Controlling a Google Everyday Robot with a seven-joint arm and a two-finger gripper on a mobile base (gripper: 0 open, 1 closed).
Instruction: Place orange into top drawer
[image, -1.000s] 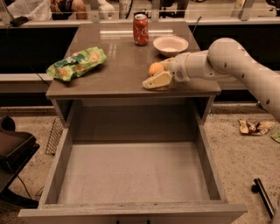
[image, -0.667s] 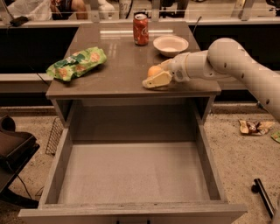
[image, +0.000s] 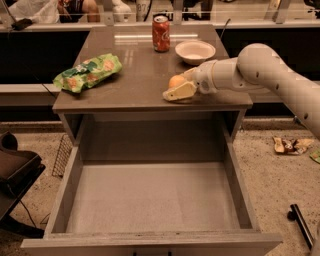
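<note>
My fingers (image: 180, 92) are just right of the frame's centre, at the front edge of the bench (image: 125, 90). They are closed around the orange (image: 175, 80), one on each side. The top drawer (image: 150, 200) stands pulled open across the lower frame.

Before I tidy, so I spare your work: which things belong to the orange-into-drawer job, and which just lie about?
Job: orange, top drawer, gripper at the orange on the cabinet top.
Lying about: red can, white bowl, green bag.
</note>
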